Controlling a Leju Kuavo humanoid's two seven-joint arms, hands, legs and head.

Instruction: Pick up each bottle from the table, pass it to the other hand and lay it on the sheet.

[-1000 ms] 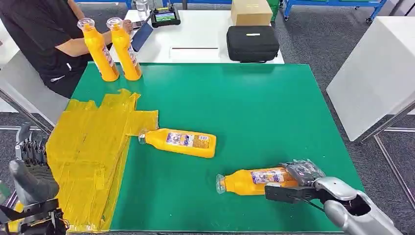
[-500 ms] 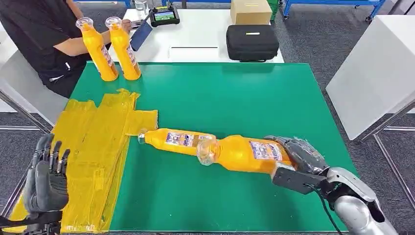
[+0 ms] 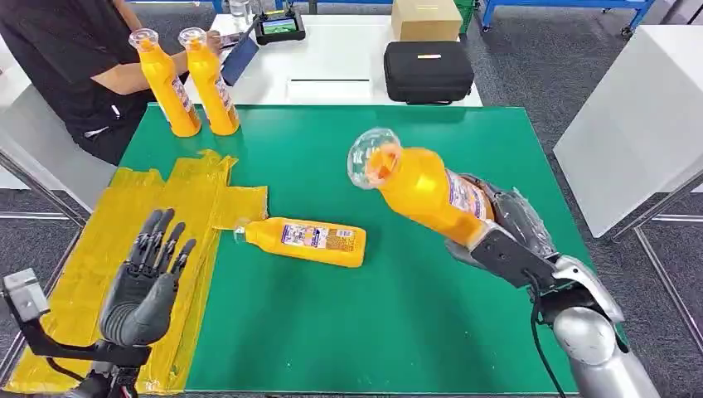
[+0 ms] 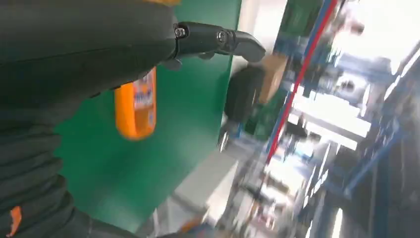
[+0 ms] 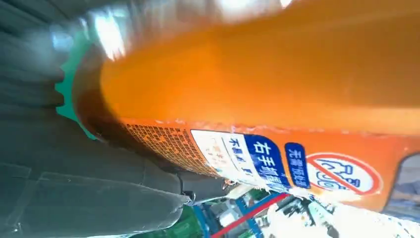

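We see our right hand (image 3: pixel 506 224) wrapped around the lower body of a tall orange plastic bottle with a clear cap (image 3: pixel 423 191), held in the air above the green worktop (image 3: pixel 431 332); its long axis runs slantwise, the cap end raised and pointing away from that hand, toward the worktop's far side. Our left hand (image 3: pixel 143 286) holds nothing, fingers spread and extended, over the crinkled yellow plastic sheet (image 3: pixel 124 224) at the worktop's left edge. We count four bottles: the held one, a second orange bottle lying on its side (image 3: pixel 305 240) mid-worktop with its cap touching the sheet, and two upright orange bottles (image 3: pixel 189 83) at the worktop's far left corner.
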